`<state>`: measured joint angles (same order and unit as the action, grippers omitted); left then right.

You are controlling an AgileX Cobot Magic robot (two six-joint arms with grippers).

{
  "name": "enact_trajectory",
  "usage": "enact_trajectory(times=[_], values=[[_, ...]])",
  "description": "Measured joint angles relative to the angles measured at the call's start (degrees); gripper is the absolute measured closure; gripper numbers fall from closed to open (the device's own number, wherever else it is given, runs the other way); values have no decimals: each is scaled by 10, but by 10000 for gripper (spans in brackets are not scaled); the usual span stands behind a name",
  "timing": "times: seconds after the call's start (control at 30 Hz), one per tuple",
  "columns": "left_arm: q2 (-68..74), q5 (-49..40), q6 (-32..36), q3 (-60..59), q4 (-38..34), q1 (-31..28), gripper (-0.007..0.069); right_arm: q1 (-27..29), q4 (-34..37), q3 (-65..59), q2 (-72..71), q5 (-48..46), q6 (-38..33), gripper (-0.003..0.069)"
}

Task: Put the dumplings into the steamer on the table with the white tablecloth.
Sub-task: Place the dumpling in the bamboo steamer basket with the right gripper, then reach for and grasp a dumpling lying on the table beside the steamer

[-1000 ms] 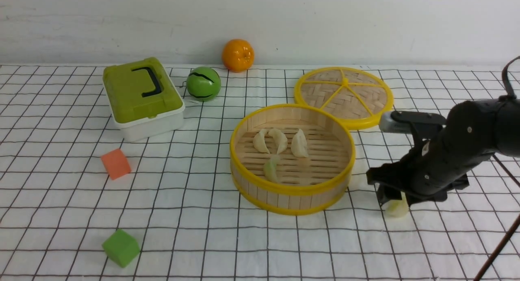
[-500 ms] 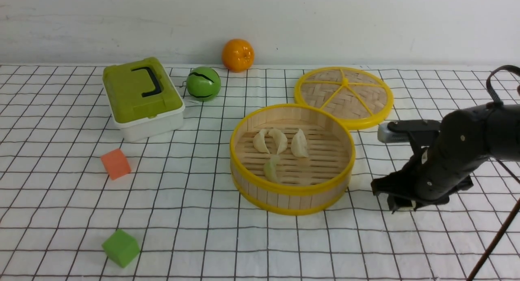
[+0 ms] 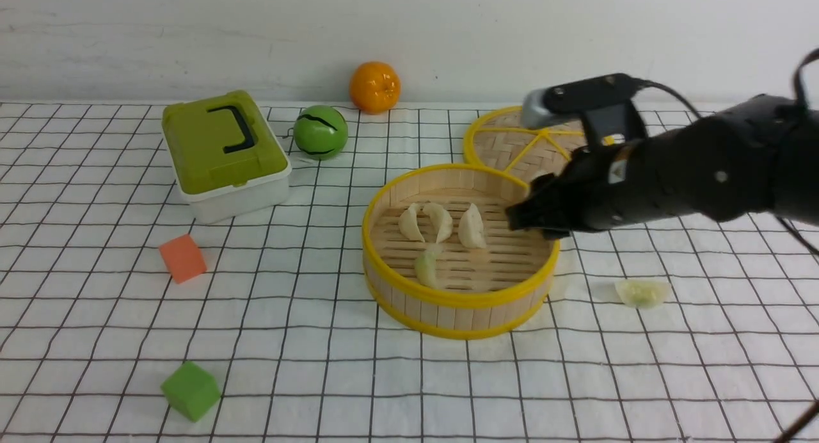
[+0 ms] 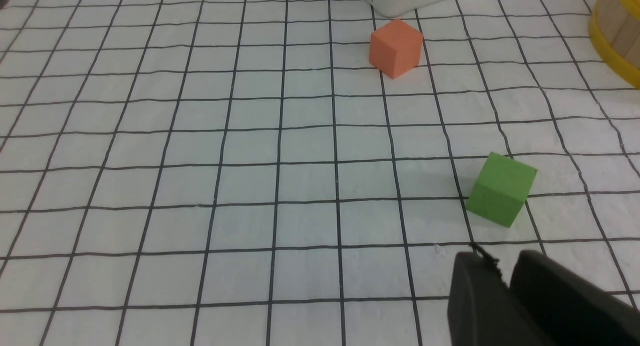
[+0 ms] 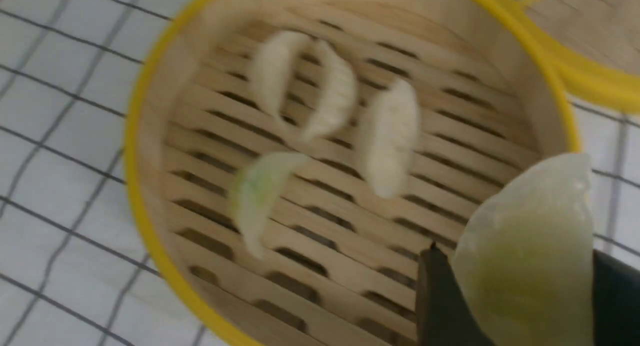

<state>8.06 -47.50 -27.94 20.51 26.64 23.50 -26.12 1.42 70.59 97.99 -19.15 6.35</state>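
Note:
The steamer (image 3: 461, 300) stands mid-table on the white grid tablecloth (image 3: 320, 379). On its slatted floor lie three cream-white dumplings (image 3: 440, 220) and one greenish dumpling (image 3: 427, 265). My right gripper (image 3: 521, 219) hovers over the steamer's right rim. In the right wrist view the gripper (image 5: 517, 271) is shut on a greenish dumpling (image 5: 525, 236), above the steamer's floor (image 5: 320, 246). Another greenish dumpling (image 3: 642, 292) lies on the cloth to the right of the steamer. My left gripper (image 4: 502, 271) is slightly open and empty, well above the cloth; it does not show in the front view.
The woven lid (image 3: 505, 145) lies behind the steamer, partly hidden by my right arm. A green-lidded box (image 3: 224, 152), a green ball (image 3: 320, 132) and an orange (image 3: 375, 87) stand at the back. An orange cube (image 3: 183, 257) and a green cube (image 3: 190, 390) lie on the left.
My right gripper has risen from the cloth right of the steamer with a greenish dumpling and moved left, over the steamer's right rim. A second greenish dumpling now shows on the cloth.

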Motion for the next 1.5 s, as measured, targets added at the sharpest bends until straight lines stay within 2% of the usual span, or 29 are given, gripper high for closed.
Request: enact_trajectory(times=[0.23, 0.6, 0.67, 0.73, 0.83, 1.03, 1.17, 1.23, 1.27, 1.3, 1.33, 1.37, 1.4, 1.47, 1.5], values=[[0, 0, 0, 0, 0, 0, 517, -24, 4, 62, 116, 6, -2, 350], [0, 4, 0, 0, 0, 0, 512, -24, 30, 67, 157, 26, -4, 337], [0, 4, 0, 0, 0, 0, 510, -24, 34, 68, 157, 26, -4, 298], [0, 4, 0, 0, 0, 0, 510, -24, 45, 68, 145, 20, -4, 205], [0, 4, 0, 0, 0, 0, 507, -24, 47, 69, 119, 15, -4, 125], [0, 4, 0, 0, 0, 0, 503, -16, 23, 71, 54, -12, -6, 90], [0, 4, 0, 0, 0, 0, 500, 8, -14, 72, 29, -44, -6, 167], [0, 4, 0, 0, 0, 0, 498, 16, -21, 72, 32, -62, -13, 253], [0, 4, 0, 0, 0, 0, 498, 16, -22, 72, 36, -71, -22, 334], [0, 4, 0, 0, 0, 0, 498, 16, -22, 72, 37, -72, -24, 334], [0, 4, 0, 0, 0, 0, 496, 16, -22, 72, 41, -75, -30, 399], [0, 4, 0, 0, 0, 0, 496, 15, -14, 72, 51, -74, -42, 511], [0, 4, 0, 0, 0, 0, 496, 15, -14, 72, 52, -74, -42, 539], [0, 4, 0, 0, 0, 0, 494, 15, -10, 72, 72, -58, -47, 659], [0, 5, 0, 0, 0, 0, 493, 15, -10, 72, 79, -50, -47, 673]])
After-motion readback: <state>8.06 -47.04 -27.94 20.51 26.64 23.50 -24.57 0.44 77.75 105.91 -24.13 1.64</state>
